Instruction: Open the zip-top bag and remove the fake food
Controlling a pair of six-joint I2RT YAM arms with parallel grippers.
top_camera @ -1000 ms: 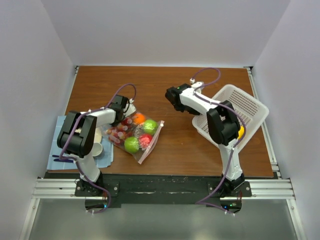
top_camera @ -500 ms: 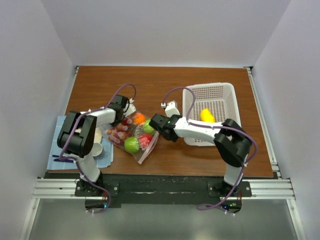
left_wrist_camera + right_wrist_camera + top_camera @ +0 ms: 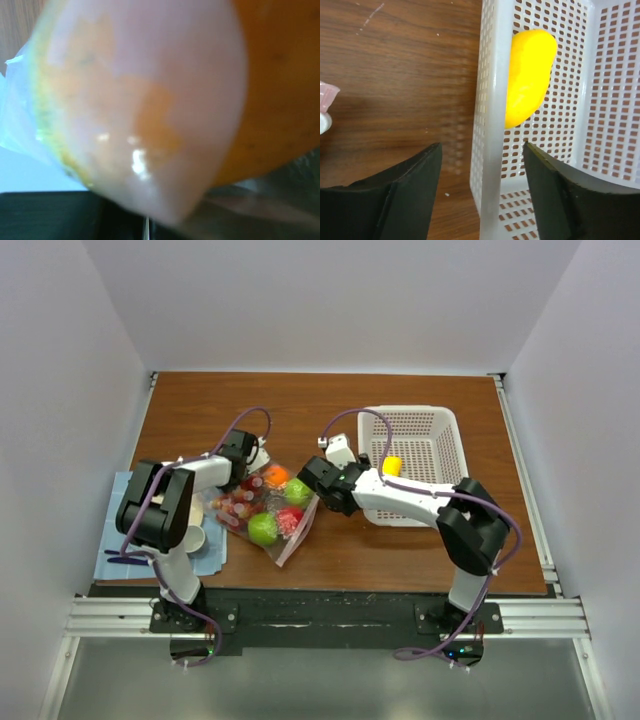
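Brown tabletop (image 3: 300,410): left gripper (image 3: 247,453) pinches the zip-top bag (image 3: 270,530). Right gripper (image 3: 318,480), wide and empty, straddles the white basket's rim.

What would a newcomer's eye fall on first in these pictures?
The clear zip-top bag of bright fake food lies left of centre on the wooden table. Right of it stands a white mesh basket holding one yellow piece, the open right gripper beside its rim.
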